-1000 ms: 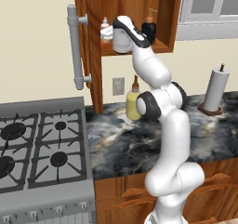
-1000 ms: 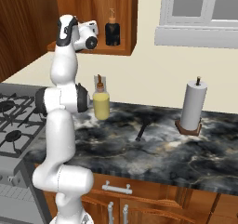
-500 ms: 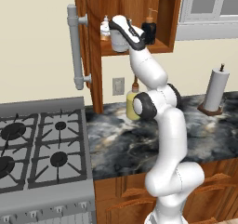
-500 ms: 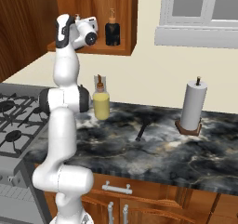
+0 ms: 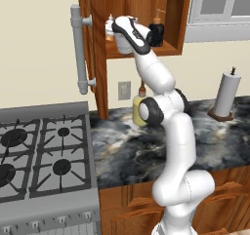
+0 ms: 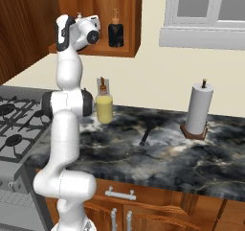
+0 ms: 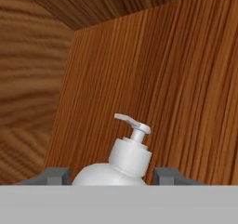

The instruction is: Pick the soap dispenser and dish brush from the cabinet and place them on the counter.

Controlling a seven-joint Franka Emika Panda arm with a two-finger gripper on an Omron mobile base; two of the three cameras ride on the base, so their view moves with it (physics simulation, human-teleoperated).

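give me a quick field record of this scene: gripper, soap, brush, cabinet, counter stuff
gripper: inside the open cabinet, fingers either side of the white dispenser, holding it
white dispenser: held in the gripper, lifted off the cabinet shelf
dark bottle: on the same shelf, to the right
cabinet: door open
brush: lying on the counter
counter: also holds a yellow bottle and a paper towel roll
stove: left of the counter

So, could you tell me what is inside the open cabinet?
The cabinet holds a white soap dispenser and a dark pump bottle; the gripper covers the dispenser's lower body.
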